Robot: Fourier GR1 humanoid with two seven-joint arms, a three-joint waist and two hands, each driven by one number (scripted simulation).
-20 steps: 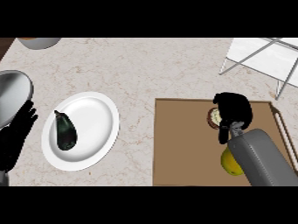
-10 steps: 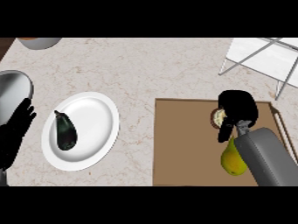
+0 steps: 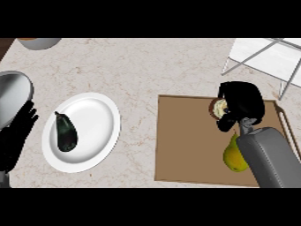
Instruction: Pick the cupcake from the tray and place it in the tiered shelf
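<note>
The cupcake [image 3: 217,108] shows only as a pale-topped, brown-edged sliver at the far side of the brown tray [image 3: 185,145]. My right hand [image 3: 242,102] is curled round it and hides most of it. A yellow-green pear [image 3: 233,154] lies on the tray beside my right forearm. The white tiered shelf [image 3: 270,59] stands at the back right, beyond the tray. My left hand [image 3: 13,137] rests open at the left edge, fingers up.
A white plate [image 3: 91,119] left of the tray carries a dark eggplant [image 3: 65,132]. A grey pan lid [image 3: 3,99] lies at the far left, and a bowl [image 3: 39,43] sits at the back left corner.
My right hand has moved slightly toward the back with the cupcake and its fingers have closed further round it. The left hand has stayed still.
</note>
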